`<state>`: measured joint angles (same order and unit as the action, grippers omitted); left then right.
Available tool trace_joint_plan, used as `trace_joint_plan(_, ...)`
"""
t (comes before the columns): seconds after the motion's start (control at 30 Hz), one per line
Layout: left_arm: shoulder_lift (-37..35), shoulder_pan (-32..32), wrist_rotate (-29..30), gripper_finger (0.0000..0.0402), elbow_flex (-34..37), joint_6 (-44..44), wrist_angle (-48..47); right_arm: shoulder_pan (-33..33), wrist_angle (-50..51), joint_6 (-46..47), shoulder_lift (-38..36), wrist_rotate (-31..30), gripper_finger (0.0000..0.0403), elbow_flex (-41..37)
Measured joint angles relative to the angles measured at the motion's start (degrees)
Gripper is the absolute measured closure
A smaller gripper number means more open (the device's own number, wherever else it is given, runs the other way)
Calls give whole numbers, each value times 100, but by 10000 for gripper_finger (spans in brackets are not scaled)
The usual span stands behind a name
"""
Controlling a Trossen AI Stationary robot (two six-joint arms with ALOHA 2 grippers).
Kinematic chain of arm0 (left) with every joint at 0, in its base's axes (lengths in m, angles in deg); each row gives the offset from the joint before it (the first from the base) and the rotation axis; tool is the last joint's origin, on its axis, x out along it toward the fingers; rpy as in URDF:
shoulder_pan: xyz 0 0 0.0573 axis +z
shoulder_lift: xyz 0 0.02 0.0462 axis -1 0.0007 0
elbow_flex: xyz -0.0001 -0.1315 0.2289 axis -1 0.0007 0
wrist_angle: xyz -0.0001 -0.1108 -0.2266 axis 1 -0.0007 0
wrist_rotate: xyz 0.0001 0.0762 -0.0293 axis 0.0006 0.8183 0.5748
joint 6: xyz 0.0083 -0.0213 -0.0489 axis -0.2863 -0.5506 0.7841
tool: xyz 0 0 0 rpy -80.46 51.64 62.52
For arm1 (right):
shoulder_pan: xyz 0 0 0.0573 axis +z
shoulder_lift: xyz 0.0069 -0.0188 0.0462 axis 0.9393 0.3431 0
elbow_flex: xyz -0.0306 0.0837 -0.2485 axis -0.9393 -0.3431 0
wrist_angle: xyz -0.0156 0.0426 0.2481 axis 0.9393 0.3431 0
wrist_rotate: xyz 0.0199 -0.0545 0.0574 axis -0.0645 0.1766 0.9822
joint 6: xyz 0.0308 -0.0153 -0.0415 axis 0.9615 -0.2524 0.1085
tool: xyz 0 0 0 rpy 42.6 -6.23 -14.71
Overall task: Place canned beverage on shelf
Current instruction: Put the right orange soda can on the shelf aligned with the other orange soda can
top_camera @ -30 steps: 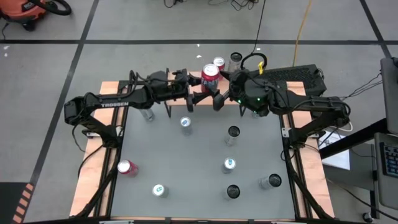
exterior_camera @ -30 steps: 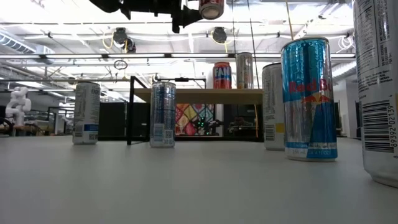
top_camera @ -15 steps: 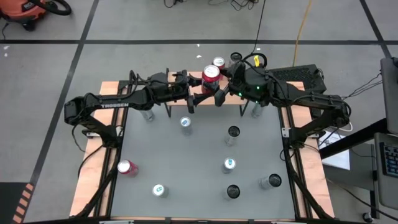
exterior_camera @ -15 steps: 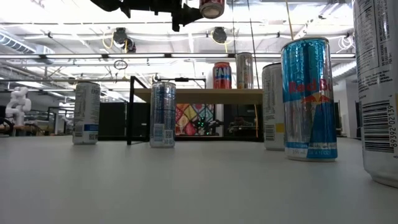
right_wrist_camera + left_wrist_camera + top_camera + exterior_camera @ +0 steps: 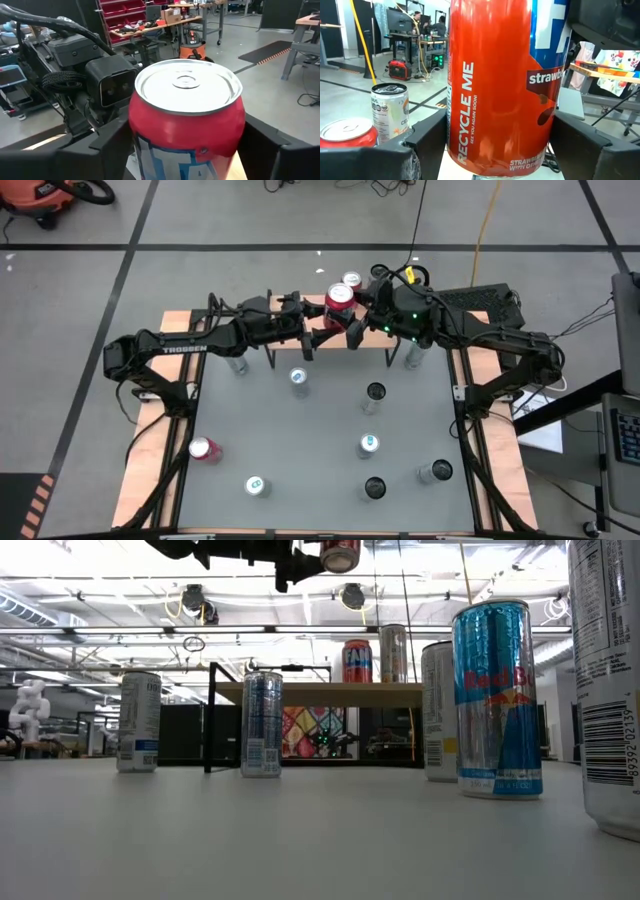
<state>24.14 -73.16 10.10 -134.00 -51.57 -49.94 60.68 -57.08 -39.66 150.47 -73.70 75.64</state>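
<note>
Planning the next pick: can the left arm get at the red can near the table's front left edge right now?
Probably not yet: the left gripper is shut on the held can above the shelf. Nothing seems to block the way to the front red can.

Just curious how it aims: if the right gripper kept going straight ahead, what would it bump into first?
The red can, directly ahead of the right gripper and very near. Behind it sits the left arm's wrist, though the gap is hard to judge.
</note>
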Motion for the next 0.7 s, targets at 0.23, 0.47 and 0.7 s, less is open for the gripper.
trace_joint_plan(0.23,-1,-12,145,90,-9,-20,-99,-8,73,-35,-53,43,141,-2)
trace_joint_plan(0.47,-22,-7,228,16,-17,266,-278,-118,706,176,-233,-81,143,-11)
trace_joint_plan(0.7,-208,-7,181,9,-15,595,-1168,-173,1523,260,-445,-41,143,-10)
